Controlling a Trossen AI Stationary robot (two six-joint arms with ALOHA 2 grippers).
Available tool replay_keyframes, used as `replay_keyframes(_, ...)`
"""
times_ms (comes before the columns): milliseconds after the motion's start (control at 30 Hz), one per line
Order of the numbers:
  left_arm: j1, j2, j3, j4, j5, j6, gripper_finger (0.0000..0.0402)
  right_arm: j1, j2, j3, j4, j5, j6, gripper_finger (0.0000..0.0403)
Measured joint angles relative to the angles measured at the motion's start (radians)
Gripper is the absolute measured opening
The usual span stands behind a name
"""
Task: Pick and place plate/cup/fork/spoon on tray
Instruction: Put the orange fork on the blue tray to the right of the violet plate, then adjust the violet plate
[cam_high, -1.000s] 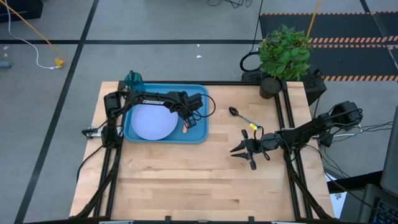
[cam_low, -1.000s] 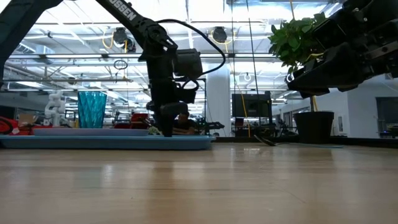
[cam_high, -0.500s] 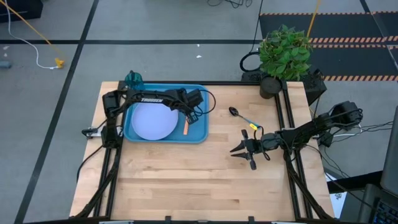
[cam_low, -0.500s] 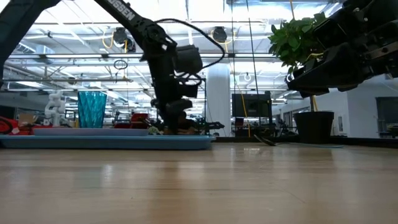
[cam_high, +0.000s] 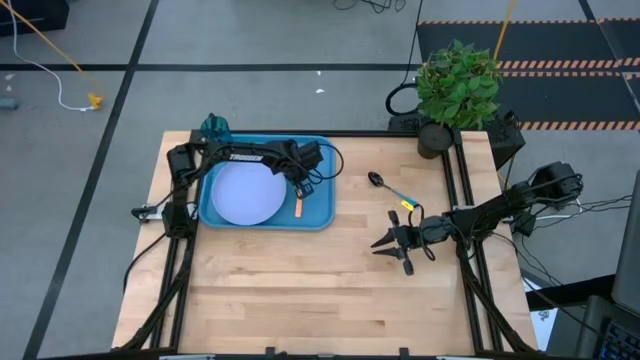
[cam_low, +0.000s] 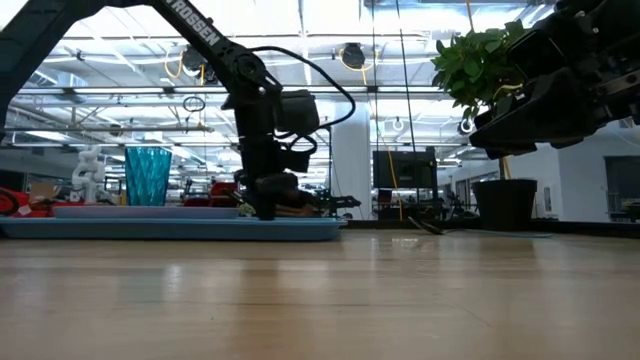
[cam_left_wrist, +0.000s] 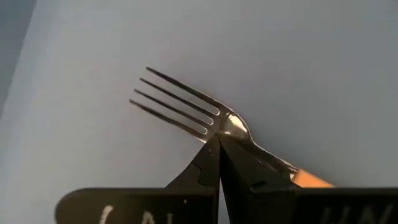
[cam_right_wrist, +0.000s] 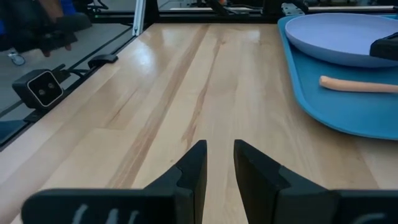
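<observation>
Blue plastic tray (cam_high: 318, 215) holds the orange-handled metal fork (cam_left_wrist: 205, 116); my left gripper (cam_left_wrist: 219, 167) sits clenched, empty, above its neck. Right gripper (cam_right_wrist: 219, 163), slightly parted, hovers over bare wood.

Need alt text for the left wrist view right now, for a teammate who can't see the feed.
Close-up of the fork, silver tines fanned out and a bit of orange handle showing, lying on the tray, whose blue floor fills the picture. The left gripper sits just over the fork's neck, its two dark fingertips pressed together with no gap.
</observation>
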Motion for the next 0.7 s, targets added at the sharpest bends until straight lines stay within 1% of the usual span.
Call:
replay_keyframes(67, -0.007, -0.023, 0.0, -0.008, 0.0, -0.01, 0.0005, 0.0, 0.0, 0.0, 0.0, 0.0, 0.0, 0.007)
replay_keyframes(167, -0.028, -0.088, 0.002, -0.006, -0.004, -0.032, 0.0005, 0.0, 0.0, 0.0, 0.0, 0.0, -0.003, 0.007)
replay_keyframes(300, -0.061, -0.166, 0.002, -0.053, -0.083, -0.074, 0.0005, 0.0, 0.0, 0.0, 0.0, 0.0, -0.012, 0.007)
replay_keyframes(367, -0.069, -0.196, 0.002, -0.117, -0.115, -0.111, 0.0005, 0.0, 0.0, 0.0, 0.0, 0.0, -0.01, 0.007)
replay_keyframes(433, -0.072, -0.207, 0.002, -0.182, -0.127, -0.164, 0.0005, 0.0, 0.0, 0.0, -0.003, 0.0, -0.004, 0.007)
replay_keyframes(533, -0.072, -0.207, -0.001, -0.329, -0.13, -0.259, 0.0005, 0.001, 0.0, 0.0, -0.006, -0.001, 0.009, 0.007)
replay_keyframes(633, -0.072, -0.21, -0.029, -0.374, -0.136, -0.363, 0.0005, 0.01, 0.0, 0.0, -0.006, 0.0, 0.013, 0.007)
replay_keyframes(700, -0.072, -0.208, -0.062, -0.375, -0.136, -0.395, 0.0005, 0.016, 0.0, 0.0, -0.007, 0.0, 0.012, 0.007)
